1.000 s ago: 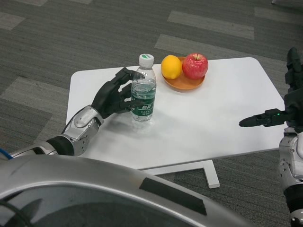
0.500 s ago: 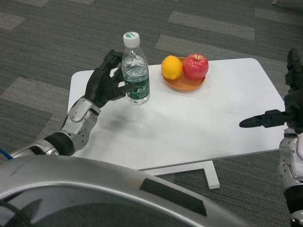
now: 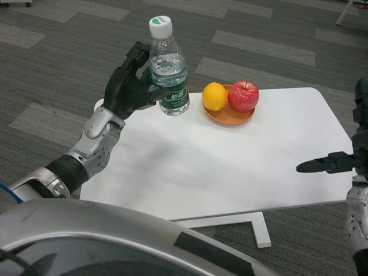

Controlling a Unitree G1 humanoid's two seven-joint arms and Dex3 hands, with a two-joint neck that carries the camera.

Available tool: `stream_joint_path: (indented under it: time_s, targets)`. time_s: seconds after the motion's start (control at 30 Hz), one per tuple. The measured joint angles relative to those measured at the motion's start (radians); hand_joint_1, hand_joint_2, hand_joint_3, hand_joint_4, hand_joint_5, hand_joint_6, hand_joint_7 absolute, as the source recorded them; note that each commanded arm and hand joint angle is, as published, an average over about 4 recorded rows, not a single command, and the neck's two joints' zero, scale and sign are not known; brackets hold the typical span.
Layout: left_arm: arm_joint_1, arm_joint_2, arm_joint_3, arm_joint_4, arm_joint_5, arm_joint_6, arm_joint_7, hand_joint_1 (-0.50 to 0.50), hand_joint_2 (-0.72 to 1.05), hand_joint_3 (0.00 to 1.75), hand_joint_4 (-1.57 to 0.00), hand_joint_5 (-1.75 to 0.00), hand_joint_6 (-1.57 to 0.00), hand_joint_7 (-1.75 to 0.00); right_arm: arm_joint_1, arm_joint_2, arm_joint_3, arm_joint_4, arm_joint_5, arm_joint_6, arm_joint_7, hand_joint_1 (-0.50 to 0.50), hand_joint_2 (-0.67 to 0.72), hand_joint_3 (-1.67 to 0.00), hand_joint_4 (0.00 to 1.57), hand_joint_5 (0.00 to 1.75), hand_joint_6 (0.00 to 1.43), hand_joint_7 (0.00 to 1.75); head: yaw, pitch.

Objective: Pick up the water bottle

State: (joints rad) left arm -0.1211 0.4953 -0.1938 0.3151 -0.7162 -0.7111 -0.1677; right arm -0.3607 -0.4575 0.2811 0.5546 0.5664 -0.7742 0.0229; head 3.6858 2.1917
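Left hand (image 3: 131,86) fingers are wrapped around the water bottle (image 3: 168,68), which is held upright well clear of the white table (image 3: 230,161), so the pick-up appears done.

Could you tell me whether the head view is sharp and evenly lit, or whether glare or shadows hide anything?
Head view: the water bottle and left hand read sharp; lighting even and soft, with only a faint shadow on the table; right hand partly cut off at the edge.

Fruit plate at far edge of tabletop (image 3: 241,167)
Orange plate (image 3: 230,117) holds lemon (image 3: 214,96) left, red apple (image 3: 243,96) right, touching. Grey patterned carpet (image 3: 57,52) all around.
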Motion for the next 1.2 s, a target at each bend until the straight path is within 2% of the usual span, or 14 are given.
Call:
stream_joint_path:
  time_s: [0.17,0.23,0.37,0.53,0.7,0.87,0.93,1.1,1.2]
  targets:
    - [-0.024,0.096,-0.048,-0.039,-0.026,0.049,0.017,-0.28,1.05,0.13,-0.86,-1.75,-0.29,-1.61,-0.014,0.0,0.006,0.011,0.0,0.0,0.0,-0.5,0.28,0.0,0.0,0.0,0.0,0.07,-0.097,0.098]
    - [-0.04,0.122,-0.067,-0.048,-0.038,0.057,0.02,-0.28,1.05,0.11,-0.86,-1.75,-0.29,-1.61,-0.024,0.0,0.007,0.015,0.0,0.0,0.0,-0.5,0.28,0.0,0.0,0.0,0.0,0.09,-0.144,0.14]
    - [-0.081,0.153,-0.1,-0.057,-0.065,0.075,0.027,-0.28,1.05,0.13,-0.86,-1.75,-0.29,-1.61,-0.039,0.0,0.011,0.029,0.0,0.0,0.0,-0.5,0.28,0.0,0.0,0.0,0.0,0.09,-0.215,0.201]
    - [-0.124,0.18,-0.131,-0.062,-0.081,0.105,0.029,-0.28,1.05,0.15,-0.86,-1.75,-0.29,-1.62,-0.043,0.0,0.013,0.034,0.0,0.0,-0.002,-0.5,0.28,0.0,0.0,0.0,0.0,0.07,-0.242,0.244]
    - [-0.152,0.191,-0.138,-0.063,-0.082,0.111,0.029,-0.28,1.05,0.09,-0.86,-1.75,-0.31,-1.61,-0.043,0.0,0.013,0.034,0.0,0.0,-0.005,-0.5,0.28,0.0,0.0,0.0,0.0,0.07,-0.245,0.269]
    - [-0.153,0.191,-0.14,-0.064,-0.082,0.112,0.029,-0.28,1.05,0.17,-0.86,-1.75,-0.31,-1.64,-0.043,0.0,0.013,0.033,0.0,0.0,-0.006,-0.5,0.28,0.0,0.0,0.0,0.0,0.07,-0.246,0.276]
    - [-0.153,0.191,-0.14,-0.064,-0.082,0.112,0.029,-0.28,1.05,0.17,-0.86,-1.75,-0.31,-1.68,-0.043,0.0,0.012,0.032,0.0,0.0,-0.007,-0.5,0.28,0.0,0.0,0.0,0.0,0.07,-0.247,0.276]
    - [-0.152,0.191,-0.14,-0.067,-0.081,0.113,0.029,-0.28,1.05,0.17,-0.86,-1.75,-0.31,-1.61,-0.043,0.0,0.008,0.027,0.0,0.0,-0.007,-0.5,0.28,0.0,0.0,0.0,0.0,0.07,-0.26,0.279]
    - [-0.15,0.191,-0.136,-0.072,-0.079,0.113,0.028,-0.28,1.05,0.15,-0.86,-1.75,-0.31,-1.64,-0.043,0.0,0.003,0.019,0.0,0.0,-0.008,-0.5,0.28,0.0,0.0,0.0,0.0,0.07,-0.271,0.282]
